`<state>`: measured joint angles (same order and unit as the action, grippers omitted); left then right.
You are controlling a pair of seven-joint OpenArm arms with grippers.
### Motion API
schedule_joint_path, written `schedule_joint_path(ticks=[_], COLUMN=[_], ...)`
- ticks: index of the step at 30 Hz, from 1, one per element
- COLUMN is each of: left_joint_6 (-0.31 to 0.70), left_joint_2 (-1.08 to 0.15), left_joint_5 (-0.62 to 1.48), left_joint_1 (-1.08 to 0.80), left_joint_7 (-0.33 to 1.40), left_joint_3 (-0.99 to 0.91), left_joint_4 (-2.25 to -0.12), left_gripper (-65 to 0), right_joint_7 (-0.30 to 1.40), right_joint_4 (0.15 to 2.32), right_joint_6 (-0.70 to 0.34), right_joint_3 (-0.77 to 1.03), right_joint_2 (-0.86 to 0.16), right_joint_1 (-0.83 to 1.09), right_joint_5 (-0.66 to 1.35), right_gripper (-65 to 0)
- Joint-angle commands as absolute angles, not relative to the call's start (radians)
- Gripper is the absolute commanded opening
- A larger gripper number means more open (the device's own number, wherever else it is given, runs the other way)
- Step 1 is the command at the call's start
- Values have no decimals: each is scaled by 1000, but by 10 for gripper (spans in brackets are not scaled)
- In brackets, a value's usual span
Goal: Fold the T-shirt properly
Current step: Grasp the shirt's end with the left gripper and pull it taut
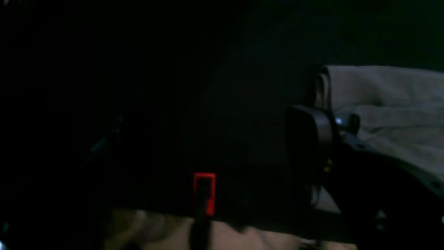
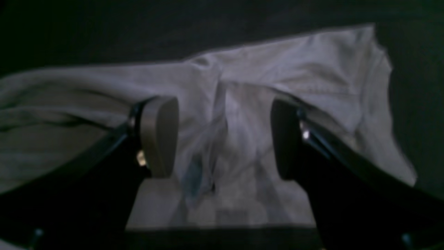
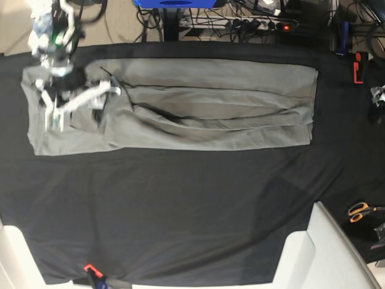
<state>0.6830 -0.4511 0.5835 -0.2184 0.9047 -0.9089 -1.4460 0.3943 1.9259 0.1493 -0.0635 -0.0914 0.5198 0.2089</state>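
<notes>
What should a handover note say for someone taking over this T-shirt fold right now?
Right gripper: open, jaws apart above the T-shirt, holding nothing.
Left gripper: only one finger shows in the dark wrist view; apparently empty, beside the shirt's edge.
T-shirt: lies on the black table cloth as a long, wrinkled band, sides already folded in.
Left: smooth it, then fold the band across its length.
</notes>
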Motion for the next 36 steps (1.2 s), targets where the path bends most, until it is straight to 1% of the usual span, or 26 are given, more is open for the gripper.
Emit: schedule_joint_path(ticks=[1, 4, 6, 10, 12, 17, 21, 27, 32, 36], left_joint_6=[698, 698, 698, 698, 698, 698, 698, 698, 698, 698], left_joint_2=[-470, -475, -473, -437, -418, -392, -371, -369, -352, -351], left_joint_5=[656, 828, 866, 869, 869, 872, 869, 869, 868, 868], left_joint_1=[-213, -220, -222, -208, -197, -176, -166, -139, -110, -94], left_joint_7=[917, 983, 980, 977, 978, 974, 918, 845, 814, 783], left_joint_3=[-912, -917, -911, -906, -901, -816, -805, -662, -607, -607], left_joint_4=[-1438, -1340, -1262, -1141, -1138, -1136, -1138, -1127, -1090, -990], left_gripper=[-100, -100, -100, -100, -100, -100, -100, -100, -100, -100], right_joint_7=[348, 340, 338, 338, 338, 335, 335, 334, 334, 334], right_joint_4=[1925, 1890, 1883, 1882, 1880, 1842, 1805, 1796, 1796, 1797], right_joint_6=[148, 147, 147, 147, 147, 147, 147, 143, 53, 47], right_joint_3=[-65, -65, -65, -65, -65, -67, -67, -68, -67, -67], right_joint_2=[-96, -96, -96, -97, -97, -97, -97, -97, -96, -96], right_joint_1=[519, 522, 522, 524, 526, 522, 522, 522, 519, 518], right_joint_5=[208, 208, 208, 208, 208, 208, 208, 208, 208, 208], right_gripper=[-254, -254, -254, -254, -254, -255, -255, -257, -258, -258])
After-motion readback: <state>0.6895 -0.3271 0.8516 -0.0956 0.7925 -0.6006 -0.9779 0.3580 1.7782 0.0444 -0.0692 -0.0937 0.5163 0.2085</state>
